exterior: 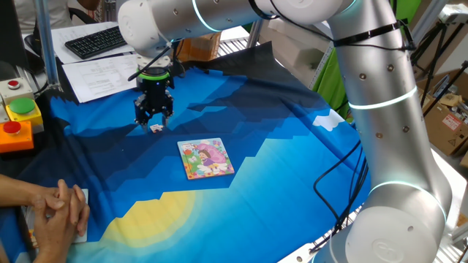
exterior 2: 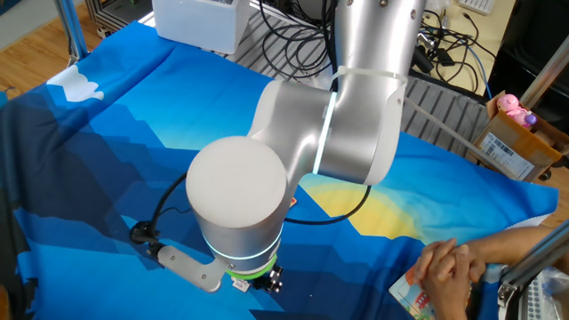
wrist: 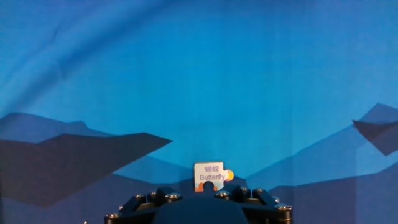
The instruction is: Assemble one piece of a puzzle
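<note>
The gripper stood low over the dark blue part of the cloth-covered table, fingers pointing down, and the piece sat right at its tips; in the hand view that small whitish piece, printed with the word "Butterfly" and carrying an orange knob on its side, showed just above the gripper body at the bottom of the picture. It looked to be sitting between open fingers, but the fingertips themselves were hidden there, and in the fixed view they were too small to read, so I could not tell for certain whether the gripper was clenched on the piece or only poised around it, nor whether the piece was lifted or touching the cloth. In the other fixed view the arm's wrist blocked almost everything, with only a sliver of the gripper peeping out below it. Outward from the gripper, in the fixed view, the puzzle lay flat toward four o'clock, apart from the gripper, its pink-and-green picture facing up. Farther out, toward seven o'clock, a person's clasped hands rested at the table edge. Judged from this, the task was at its early stage: the piece was at the gripper, and the carry across to the puzzle, the lining-up over the gap and the pressing-in all remained to be done.
</note>
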Tool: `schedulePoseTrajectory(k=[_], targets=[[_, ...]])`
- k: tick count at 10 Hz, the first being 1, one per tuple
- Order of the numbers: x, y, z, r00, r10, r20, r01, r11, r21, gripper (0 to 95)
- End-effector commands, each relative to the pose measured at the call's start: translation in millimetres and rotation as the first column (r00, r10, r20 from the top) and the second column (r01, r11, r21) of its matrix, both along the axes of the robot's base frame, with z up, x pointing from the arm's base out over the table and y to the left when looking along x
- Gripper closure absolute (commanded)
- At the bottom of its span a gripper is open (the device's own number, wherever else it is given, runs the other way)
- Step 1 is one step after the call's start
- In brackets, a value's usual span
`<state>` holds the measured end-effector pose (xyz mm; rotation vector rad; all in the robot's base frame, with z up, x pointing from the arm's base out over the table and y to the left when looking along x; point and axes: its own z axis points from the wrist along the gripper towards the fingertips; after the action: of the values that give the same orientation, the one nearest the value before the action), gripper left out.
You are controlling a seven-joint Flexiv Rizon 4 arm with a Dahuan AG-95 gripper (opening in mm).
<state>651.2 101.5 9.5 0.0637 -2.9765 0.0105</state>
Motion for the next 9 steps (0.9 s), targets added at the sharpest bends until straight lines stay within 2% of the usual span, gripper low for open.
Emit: schedulePoseTrajectory(k=[1, 3, 4, 9], targets=[[-0.5, 0.6, -2.3, 1.0, 0.0, -0.001, 0.0, 1.0, 0.001, 57.0], [-2.2, 0.9, -6.0, 1.0, 0.001, 0.001, -0.001, 1.0, 0.002, 57.0], [-2.1, 0.4, -6.1, 1.0, 0.004, 0.0, -0.004, 1.0, 0.001, 38.0], [-1.2, -4.7, -5.9, 1.0, 0.012, -0.001, -0.012, 1.0, 0.001, 38.0]])
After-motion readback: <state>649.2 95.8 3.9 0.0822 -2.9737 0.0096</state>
